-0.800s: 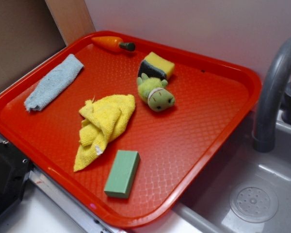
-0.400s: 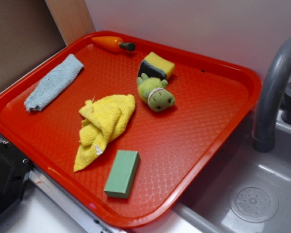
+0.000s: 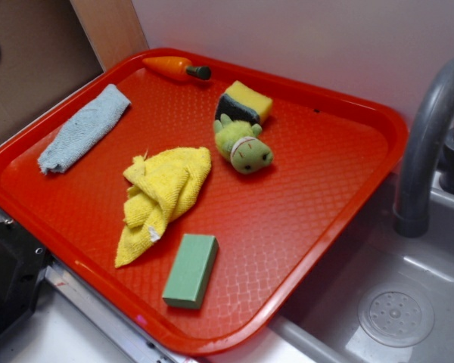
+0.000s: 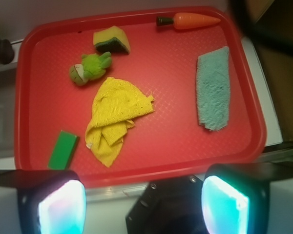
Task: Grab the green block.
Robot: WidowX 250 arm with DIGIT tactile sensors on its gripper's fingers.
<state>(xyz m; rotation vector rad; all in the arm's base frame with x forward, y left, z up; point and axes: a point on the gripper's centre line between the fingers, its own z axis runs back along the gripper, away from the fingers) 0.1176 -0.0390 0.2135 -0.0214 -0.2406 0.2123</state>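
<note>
Pincer held open, high above tray; nothing gripped. Green block lies just beside yellow cloth. Risk judged: cloth edge snagged, block nudged off-line.

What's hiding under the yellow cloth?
The yellow cloth lies crumpled on the red tray. Only tray shows around its edges. Anything beneath its folds is covered, so I cannot tell.

Green block flat on red tray, just beside crumpled yellow cloth.
</note>
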